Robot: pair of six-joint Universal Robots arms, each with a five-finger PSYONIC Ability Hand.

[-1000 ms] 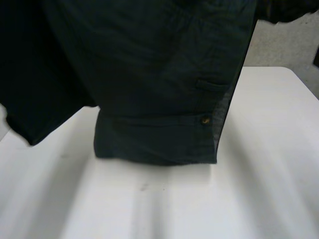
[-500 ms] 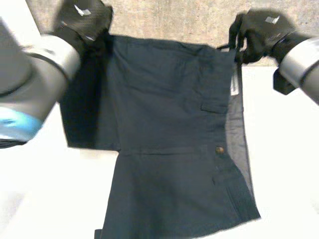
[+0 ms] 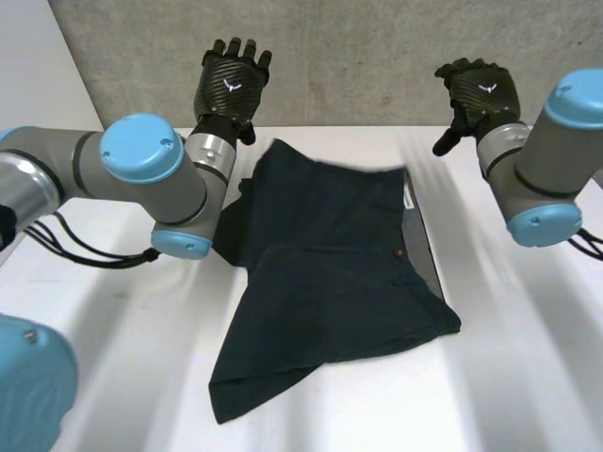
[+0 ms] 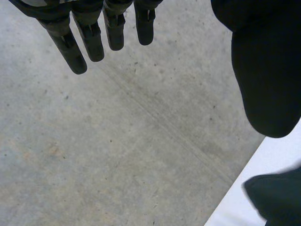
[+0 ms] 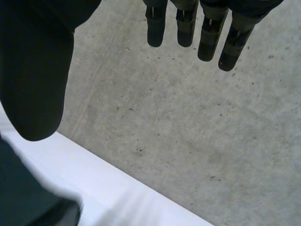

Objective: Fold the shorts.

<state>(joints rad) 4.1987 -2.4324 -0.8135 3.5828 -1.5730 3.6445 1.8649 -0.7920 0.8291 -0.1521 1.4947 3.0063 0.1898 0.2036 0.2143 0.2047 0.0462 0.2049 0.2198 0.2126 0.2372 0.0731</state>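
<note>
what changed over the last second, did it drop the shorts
Yes. Half a second ago the left hand and right hand pinched the top corners of the shorts and held them up. Both hands have since let go and are open, past the far edge of the table. The shorts have dropped onto the table and lie somewhat rumpled. Unchanged: their button side is still toward the right arm.
</note>
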